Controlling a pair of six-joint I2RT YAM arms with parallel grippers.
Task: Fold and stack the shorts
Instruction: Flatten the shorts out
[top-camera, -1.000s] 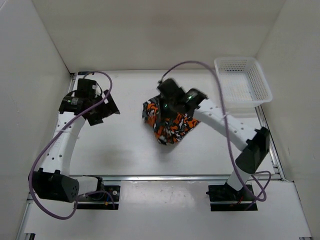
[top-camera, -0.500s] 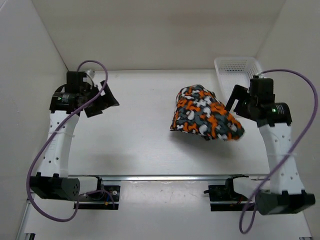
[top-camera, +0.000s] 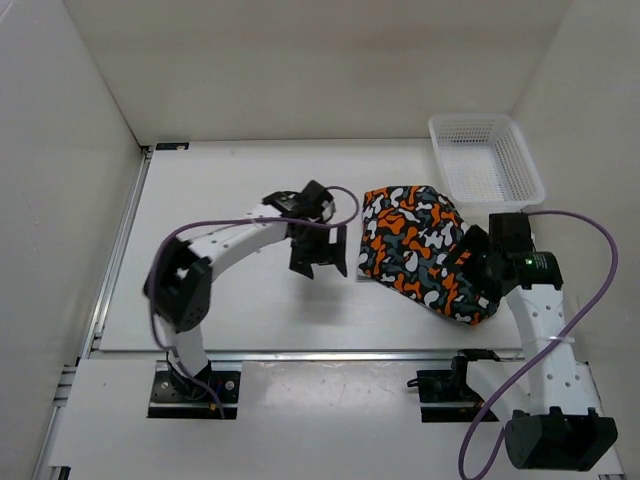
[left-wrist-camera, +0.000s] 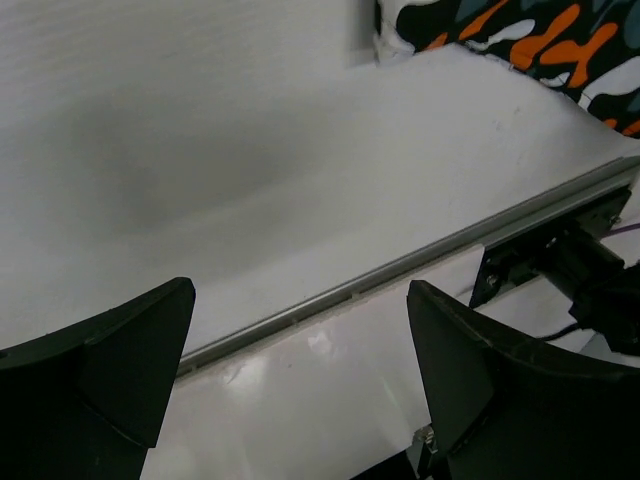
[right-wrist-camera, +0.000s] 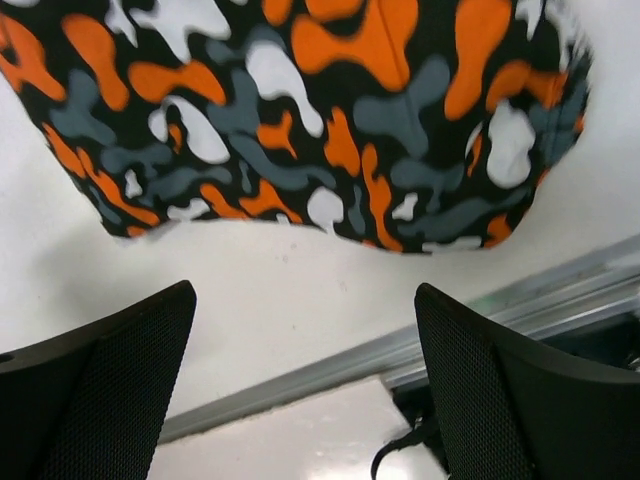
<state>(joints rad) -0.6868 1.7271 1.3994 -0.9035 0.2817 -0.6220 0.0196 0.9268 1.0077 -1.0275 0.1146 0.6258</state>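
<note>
- Shorts (top-camera: 418, 250) lie on the table (top-camera: 230, 300), right of centre, in a rumpled slab running from far-left to near-right; no neat fold visible yet
- Judged reason for that spot: open table between both arms, so each can reach an edge of the cloth
- Basket (top-camera: 487, 160) sits at the far right corner, apart from the shorts; looks empty from above
- Left gripper (left-wrist-camera: 300, 320): jaws wide apart, nothing between them, only bare table and the metal rail (left-wrist-camera: 400, 265) at the near edge showing in the gap
- Left arm reaches across toward the middle, elbow bent, gripper just beside the left edge of the shorts, not touching; its wrist view catches only a corner of the cloth at upper right
- Right gripper (right-wrist-camera: 305, 310): jaws also spread, holding nothing; the hem of the shorts lies just beyond the fingertips
- Right arm rises from its base, wrist tipped down over the near-right end of the shorts; contact with the cloth cannot be told from above
- Judgement: both grippers are posed at opposite ends for a two-handed pick-up to spread or fold; task is at an early stage
</note>
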